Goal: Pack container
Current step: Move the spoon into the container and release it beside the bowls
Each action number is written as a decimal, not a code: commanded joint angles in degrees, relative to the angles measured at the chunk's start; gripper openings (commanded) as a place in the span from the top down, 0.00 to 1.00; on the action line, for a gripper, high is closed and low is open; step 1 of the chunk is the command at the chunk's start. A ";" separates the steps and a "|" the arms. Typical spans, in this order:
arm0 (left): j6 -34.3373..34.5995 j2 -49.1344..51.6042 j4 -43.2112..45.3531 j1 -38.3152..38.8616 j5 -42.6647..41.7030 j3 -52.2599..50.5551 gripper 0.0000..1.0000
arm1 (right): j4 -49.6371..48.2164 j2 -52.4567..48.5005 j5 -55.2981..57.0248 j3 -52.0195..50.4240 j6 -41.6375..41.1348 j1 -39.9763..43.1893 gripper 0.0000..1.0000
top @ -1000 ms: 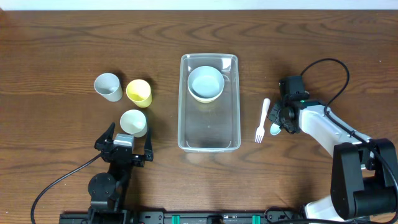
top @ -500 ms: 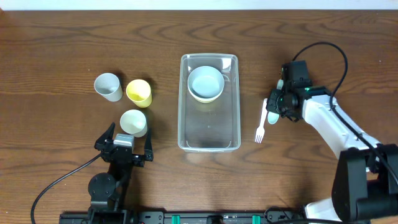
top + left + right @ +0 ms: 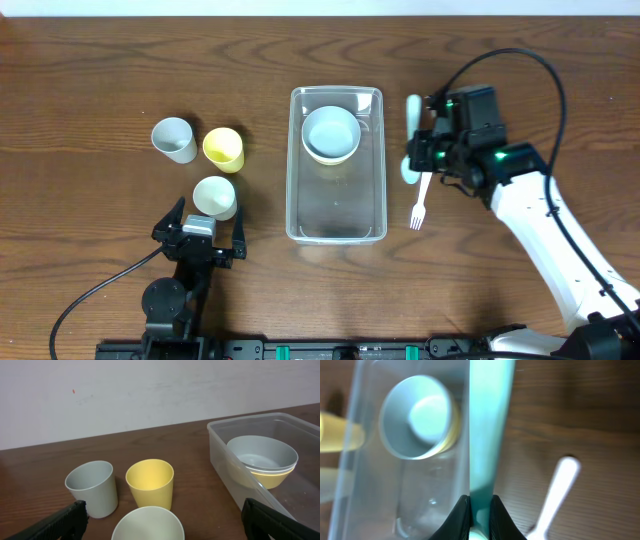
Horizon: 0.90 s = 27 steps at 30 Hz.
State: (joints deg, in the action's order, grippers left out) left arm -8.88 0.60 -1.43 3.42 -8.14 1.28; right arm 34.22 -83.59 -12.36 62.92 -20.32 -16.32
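The clear container stands mid-table with two stacked bowls in its far end; it also shows in the left wrist view and the right wrist view. My right gripper is shut on a mint-green spoon and holds it above the table just right of the container. In the right wrist view the spoon stands between the shut jaws. My left gripper is open and empty at the front left, in front of a pale cup.
A white fork lies on the table right of the container, below the held spoon. A grey cup and a yellow cup stand left of the container, with the pale cup in front of them.
My right gripper has lifted the spoon from beside the fork and carried it back and left, towards the container's right wall. The left arm has not moved.
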 commanded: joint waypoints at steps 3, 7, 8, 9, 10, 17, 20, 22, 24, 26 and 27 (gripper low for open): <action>-0.31 -0.26 -1.95 -0.31 -0.42 -1.05 0.02 | -2.95 0.02 0.85 0.94 -2.16 -4.72 0.92; -0.31 -0.26 -1.95 -0.31 -0.42 -1.05 0.02 | -6.51 -1.18 2.29 0.94 -5.20 -6.58 0.90; -0.31 -0.26 -1.95 -0.31 -0.42 -1.05 0.02 | -7.45 -1.84 2.32 0.94 -5.79 -6.95 0.90; -0.31 -0.26 -1.95 -0.31 -0.42 -1.05 0.02 | -8.37 -2.64 2.29 0.94 -6.27 -7.32 0.90; -0.31 -0.26 -1.95 -0.31 -0.42 -1.05 0.02 | -9.03 -3.41 2.43 0.94 -6.54 -7.56 0.90; -0.31 -0.26 -1.95 -0.31 -0.42 -1.05 0.02 | -13.49 -10.45 1.92 0.94 -7.54 -9.05 0.89; -0.31 -0.26 -1.95 -0.31 -0.42 -1.05 0.02 | -14.12 -12.17 1.81 0.94 -7.98 -9.20 0.90; -0.31 -0.26 -1.95 -0.31 -0.42 -1.05 0.02 | -14.45 -13.07 1.84 0.94 -7.96 -9.20 0.89; -0.31 -0.26 -1.95 -0.31 -0.42 -1.05 0.02 | -14.78 -13.40 1.84 0.94 -7.93 -9.20 0.83; -0.31 -0.26 -1.95 -0.31 -0.42 -1.05 0.02 | -15.28 -13.42 1.84 0.94 -7.91 -9.20 0.69; -0.31 -0.26 -1.95 -0.31 -0.42 -1.05 0.02 | -15.52 -13.42 1.84 0.94 -7.91 -9.20 0.65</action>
State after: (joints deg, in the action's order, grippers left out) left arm -8.88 0.60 -1.43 3.42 -8.14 1.28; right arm 19.29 -96.82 -10.57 62.94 -28.12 -25.15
